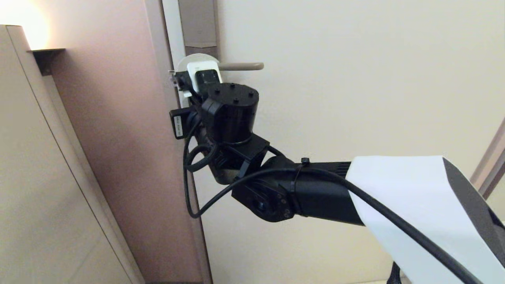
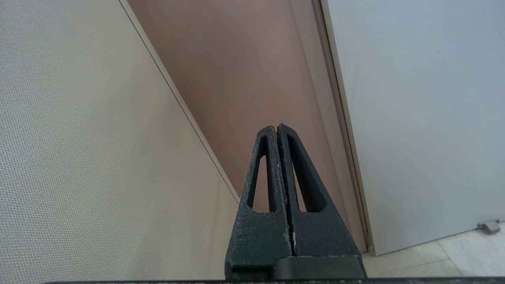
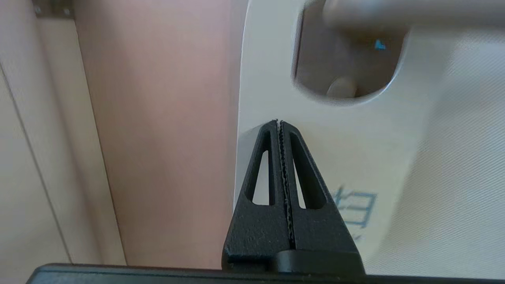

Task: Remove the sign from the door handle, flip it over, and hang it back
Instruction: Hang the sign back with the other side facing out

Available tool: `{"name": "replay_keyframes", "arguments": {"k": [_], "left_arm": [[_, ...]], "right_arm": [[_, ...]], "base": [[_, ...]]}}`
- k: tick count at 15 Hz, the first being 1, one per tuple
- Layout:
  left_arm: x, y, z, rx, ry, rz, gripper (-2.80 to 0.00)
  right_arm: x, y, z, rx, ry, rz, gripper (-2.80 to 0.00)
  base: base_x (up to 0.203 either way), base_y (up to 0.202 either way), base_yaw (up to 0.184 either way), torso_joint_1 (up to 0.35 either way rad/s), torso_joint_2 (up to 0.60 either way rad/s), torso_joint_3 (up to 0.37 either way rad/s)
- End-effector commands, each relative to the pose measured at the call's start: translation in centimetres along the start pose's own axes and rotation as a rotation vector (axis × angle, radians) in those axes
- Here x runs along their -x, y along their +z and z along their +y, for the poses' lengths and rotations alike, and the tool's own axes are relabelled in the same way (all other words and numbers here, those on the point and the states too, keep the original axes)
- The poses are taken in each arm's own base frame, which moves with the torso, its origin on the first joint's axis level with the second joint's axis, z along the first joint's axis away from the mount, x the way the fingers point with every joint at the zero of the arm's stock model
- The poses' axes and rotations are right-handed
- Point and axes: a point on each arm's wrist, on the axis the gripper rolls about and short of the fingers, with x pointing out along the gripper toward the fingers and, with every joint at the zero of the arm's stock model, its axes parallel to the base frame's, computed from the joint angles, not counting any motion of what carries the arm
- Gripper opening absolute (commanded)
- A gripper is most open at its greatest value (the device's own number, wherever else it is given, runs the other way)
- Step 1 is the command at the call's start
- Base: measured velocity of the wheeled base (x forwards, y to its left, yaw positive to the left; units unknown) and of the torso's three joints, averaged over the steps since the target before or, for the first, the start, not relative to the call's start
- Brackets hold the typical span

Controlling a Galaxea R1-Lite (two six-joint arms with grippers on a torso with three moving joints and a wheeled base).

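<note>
The sign (image 3: 355, 130) hangs on the door handle (image 3: 394, 14), white side with blue print facing out, and the lever passes through its oval hole (image 3: 347, 63). My right gripper (image 3: 281, 122) is shut with nothing between its fingers. Its tips sit just in front of the sign's face, below the hole and near the card's edge. In the head view the right wrist covers most of the sign (image 1: 201, 65); the handle (image 1: 242, 66) sticks out to the right of it, under the lock plate (image 1: 199, 23). My left gripper (image 2: 276, 127) is shut and empty, low beside the door frame.
The cream door (image 1: 355, 79) fills the right side and a brown frame panel (image 1: 118, 118) runs left of it. A beige wall (image 1: 31, 177) stands further left. A door stop (image 2: 489, 226) sits on the tiled floor (image 2: 434, 256).
</note>
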Motion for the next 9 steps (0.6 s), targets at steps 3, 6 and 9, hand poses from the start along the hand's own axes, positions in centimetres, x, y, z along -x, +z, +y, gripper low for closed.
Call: {"name": "replay_keyframes", "arguments": {"k": [3, 6, 9], "left_arm": [[0.0, 0.0, 0.0, -0.003, 0.0, 0.001, -2.8], [0.0, 0.0, 0.0, -0.002, 0.001, 0.001, -2.8], [0.0, 0.0, 0.0, -0.003, 0.0, 0.001, -2.8]], "right_arm": [[-0.6, -2.9, -0.1, 0.018, -0.011, 0.038, -2.8], [-1.1, -3.6, -0.9, 0.025, -0.029, 0.049, -2.8], [-1.6, -3.9, -2.3, 0.03, -0.055, 0.051, -2.8]], "base": [[0.0, 0.0, 0.0, 0.0, 0.0, 0.0], [0.0, 0.0, 0.0, 0.0, 0.0, 0.0], [0.0, 0.0, 0.0, 0.0, 0.0, 0.0]]}}
